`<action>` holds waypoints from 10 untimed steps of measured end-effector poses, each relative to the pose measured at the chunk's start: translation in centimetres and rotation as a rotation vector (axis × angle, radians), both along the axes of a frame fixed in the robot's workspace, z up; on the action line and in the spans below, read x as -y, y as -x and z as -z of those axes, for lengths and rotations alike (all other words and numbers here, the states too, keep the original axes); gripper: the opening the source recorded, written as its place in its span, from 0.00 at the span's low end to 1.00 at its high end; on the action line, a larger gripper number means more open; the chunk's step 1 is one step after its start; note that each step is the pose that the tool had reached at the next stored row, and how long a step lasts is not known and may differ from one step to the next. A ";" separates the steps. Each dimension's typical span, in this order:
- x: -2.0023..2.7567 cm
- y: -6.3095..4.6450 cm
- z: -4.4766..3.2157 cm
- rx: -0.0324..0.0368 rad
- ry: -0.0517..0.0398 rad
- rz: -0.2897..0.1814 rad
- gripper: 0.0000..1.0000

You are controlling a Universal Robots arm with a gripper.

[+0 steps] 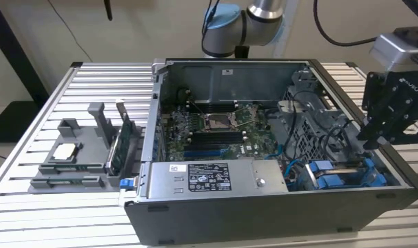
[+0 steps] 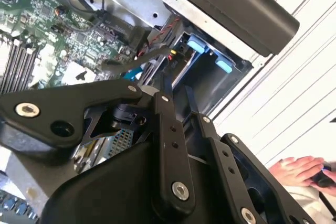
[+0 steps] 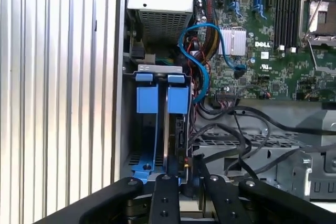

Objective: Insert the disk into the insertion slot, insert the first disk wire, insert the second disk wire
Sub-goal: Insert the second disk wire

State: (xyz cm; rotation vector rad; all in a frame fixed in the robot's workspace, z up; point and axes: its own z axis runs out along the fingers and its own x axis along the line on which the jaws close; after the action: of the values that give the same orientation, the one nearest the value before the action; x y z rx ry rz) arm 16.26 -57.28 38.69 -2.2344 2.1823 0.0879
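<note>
Disk (image 3: 177, 100) sits in the slot (image 3: 131, 145), just ahead of your gripper (image 3: 186, 174); the gripper is partly open. Black wires (image 3: 236, 129) crowd right beside it, so you could snag one or seat a connector crooked.

Slatted aluminium table (image 1: 50, 219) seen in exterior view. Open computer case (image 1: 264, 222) laid on its side on slats. Grey parts fixture (image 1: 67, 178) set just beside case, toward exterior view's left.

Blue-railed disk (image 3: 177, 100) edge-on within the dark-metal insertion slot (image 3: 131, 140), beside the case wall.
</note>
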 end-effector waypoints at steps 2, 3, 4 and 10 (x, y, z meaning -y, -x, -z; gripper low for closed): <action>0.00 0.0 -0.75 -0.0002 0.0002 0.000 0.26; 0.00 0.0 -1.13 -0.0004 0.0000 0.000 0.26; 0.00 0.0 -1.48 -0.0005 0.0000 0.000 0.26; 0.00 0.0 -1.82 -0.0007 -0.0002 0.000 0.26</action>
State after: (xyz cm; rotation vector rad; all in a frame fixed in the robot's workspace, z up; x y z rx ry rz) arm 16.26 -57.29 40.51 -2.2345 2.1828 0.0889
